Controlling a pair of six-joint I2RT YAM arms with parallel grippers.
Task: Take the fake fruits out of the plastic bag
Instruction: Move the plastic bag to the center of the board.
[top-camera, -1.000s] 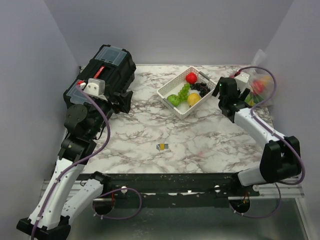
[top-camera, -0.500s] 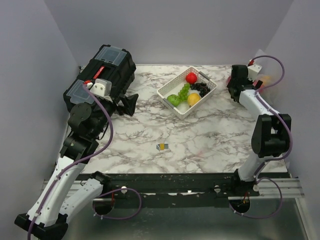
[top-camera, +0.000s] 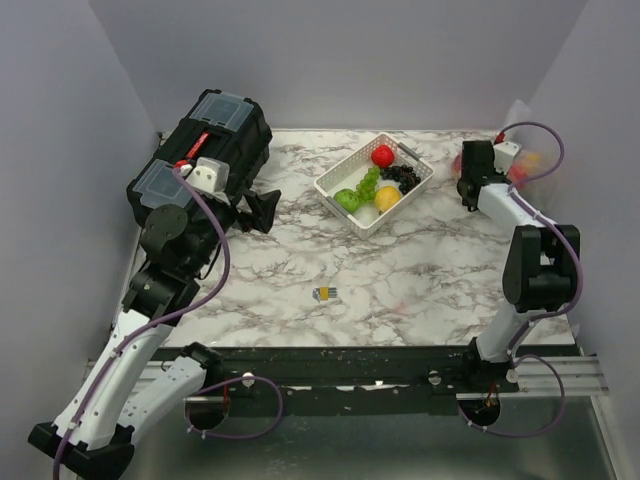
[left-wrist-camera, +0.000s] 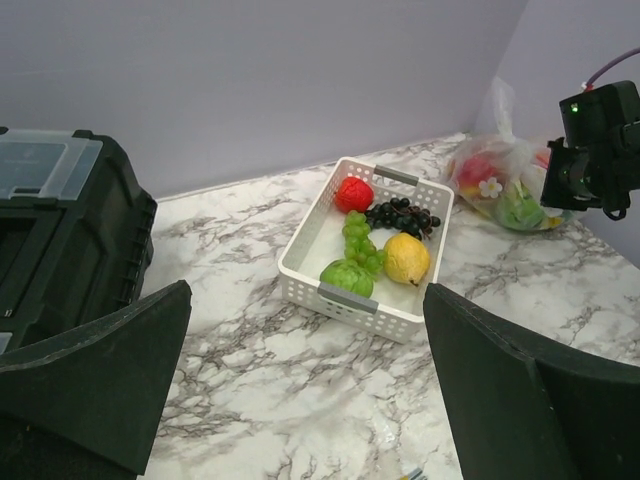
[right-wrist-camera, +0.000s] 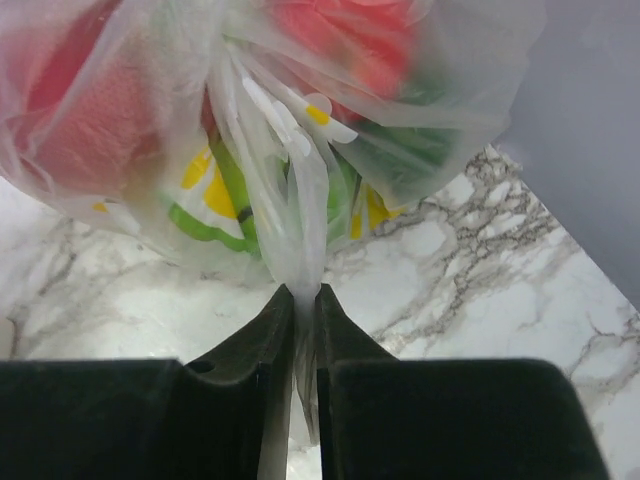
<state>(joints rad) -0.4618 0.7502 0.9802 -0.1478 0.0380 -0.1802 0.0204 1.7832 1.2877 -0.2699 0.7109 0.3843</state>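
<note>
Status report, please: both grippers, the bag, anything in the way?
Right gripper shut on plastic bag, fake fruits inside. Left gripper open, empty. White basket stands apart from bag.

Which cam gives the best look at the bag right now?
Right wrist: the bag fills the frame, a fold pinched in the right gripper, fruits showing through. Left wrist shows it whole but small, at the far right. Top view catches only a sliver, mostly hidden behind that gripper.

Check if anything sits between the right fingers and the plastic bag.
Nothing visible does. The right fingers are pinched on a gathered fold of the plastic bag, with the fake fruits behind its film.
</note>
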